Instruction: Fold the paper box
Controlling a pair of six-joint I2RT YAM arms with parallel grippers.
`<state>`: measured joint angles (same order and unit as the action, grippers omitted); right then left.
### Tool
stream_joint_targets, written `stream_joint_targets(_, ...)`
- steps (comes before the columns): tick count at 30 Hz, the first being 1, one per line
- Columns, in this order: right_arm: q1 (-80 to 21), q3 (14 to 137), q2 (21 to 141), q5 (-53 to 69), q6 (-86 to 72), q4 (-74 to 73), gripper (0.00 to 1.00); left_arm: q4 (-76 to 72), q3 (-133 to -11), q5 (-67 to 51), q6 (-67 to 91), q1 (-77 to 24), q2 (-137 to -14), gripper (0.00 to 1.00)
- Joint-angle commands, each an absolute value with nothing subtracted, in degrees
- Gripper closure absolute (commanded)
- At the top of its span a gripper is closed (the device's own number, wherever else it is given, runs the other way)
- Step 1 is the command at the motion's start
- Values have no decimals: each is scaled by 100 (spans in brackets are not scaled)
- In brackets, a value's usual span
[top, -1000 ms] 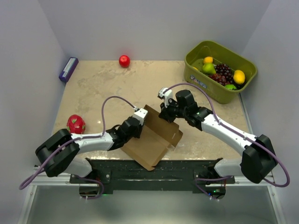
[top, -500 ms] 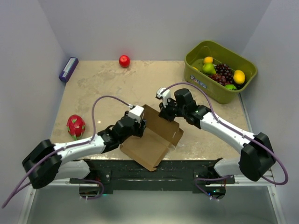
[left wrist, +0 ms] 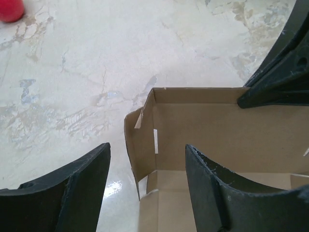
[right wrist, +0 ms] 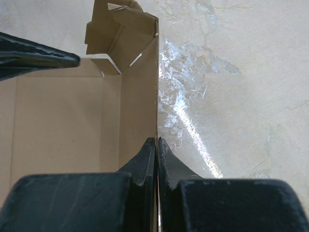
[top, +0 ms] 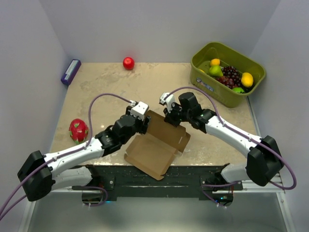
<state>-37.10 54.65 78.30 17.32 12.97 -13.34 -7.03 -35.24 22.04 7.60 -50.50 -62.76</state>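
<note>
The paper box (top: 153, 150) is a brown cardboard sheet lying near the table's front edge, with its far wall and a left side flap standing up. My right gripper (top: 169, 119) is shut on the top edge of that far wall; in the right wrist view the thin wall (right wrist: 140, 96) runs straight into the pinched jaws (right wrist: 157, 140). My left gripper (top: 143, 123) stands open at the box's far left corner. In the left wrist view the corner flap (left wrist: 141, 140) sits between the spread fingers (left wrist: 146, 147) without touching either.
An olive-green bin (top: 204, 85) with fruit stands at the back right. A red apple (top: 128, 63) lies at the back, a dragon fruit (top: 78, 129) at the left, and a small purple box (top: 71, 71) against the left wall.
My left gripper has opened and let go of the box's left side, and the arm has lifted. The right gripper keeps its pinch on the wall.
</note>
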Motion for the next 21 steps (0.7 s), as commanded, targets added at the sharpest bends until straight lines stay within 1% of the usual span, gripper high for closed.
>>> stream_joint_targets(1, -3762, 5634, 7778, 1608, 1433, -1353, 98, -949, -3981, 2435, 273, -4948, -6591, 35)
stream_joint_targets(6, -3788, 5625, 7770, 1591, 1441, -1345, 98, -1072, -4184, 2531, 115, -4782, -6926, 38)
stream_joint_targets(10, -3797, 5634, 7805, 1600, 1441, -1354, 99, -1195, -4227, 2409, 97, -4667, -7145, 44)
stream_joint_targets(20, -3797, 5643, 7831, 1582, 1433, -1345, 99, -1432, -4280, 1934, 53, -4623, -7365, 53)
stream_joint_targets(21, -3797, 5643, 7831, 1582, 1433, -1353, 99, -1450, -4280, 1907, 53, -4623, -7383, 57)
